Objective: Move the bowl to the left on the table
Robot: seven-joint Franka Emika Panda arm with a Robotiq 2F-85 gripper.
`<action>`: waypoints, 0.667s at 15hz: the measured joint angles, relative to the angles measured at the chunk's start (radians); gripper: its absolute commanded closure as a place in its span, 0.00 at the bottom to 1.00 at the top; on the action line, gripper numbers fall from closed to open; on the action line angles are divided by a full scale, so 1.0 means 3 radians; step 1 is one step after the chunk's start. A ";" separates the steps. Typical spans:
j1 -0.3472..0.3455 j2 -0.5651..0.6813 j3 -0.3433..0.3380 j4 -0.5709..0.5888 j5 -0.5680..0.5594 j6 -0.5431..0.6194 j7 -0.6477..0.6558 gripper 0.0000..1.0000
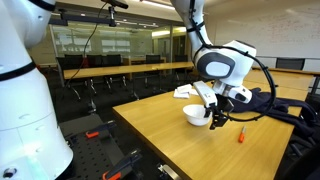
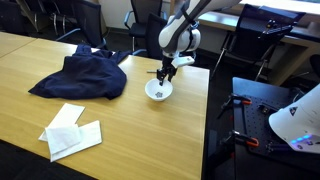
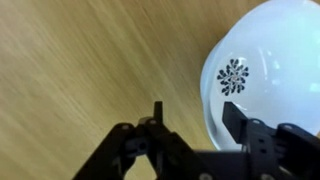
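Observation:
A white bowl [image 1: 196,115] with a dark flower print inside stands on the wooden table [image 1: 180,145]. It shows in both exterior views [image 2: 157,91] and at the right of the wrist view [image 3: 270,60]. My gripper [image 3: 195,118] is open and straddles the bowl's rim. One finger is inside the bowl and the other is outside over the wood. Neither finger visibly presses the rim. In both exterior views the gripper [image 1: 212,117] [image 2: 163,75] reaches down onto the bowl's edge.
A dark blue cloth [image 2: 85,75] lies on the table beside the bowl. A folded white cloth [image 2: 70,132] lies further off. An orange marker [image 1: 240,135] lies near the bowl. The table edge [image 2: 207,120] is close to the bowl. Office chairs stand behind.

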 measured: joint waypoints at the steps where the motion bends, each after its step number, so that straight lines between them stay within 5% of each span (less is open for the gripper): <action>1: -0.0024 0.0068 0.0003 0.0064 -0.0004 -0.0029 0.0000 0.71; 5: -0.0109 0.0170 0.0111 0.0229 -0.0008 -0.0195 -0.0093 0.99; 10: -0.0079 0.0165 0.0154 0.0301 -0.0170 -0.0288 -0.0140 0.98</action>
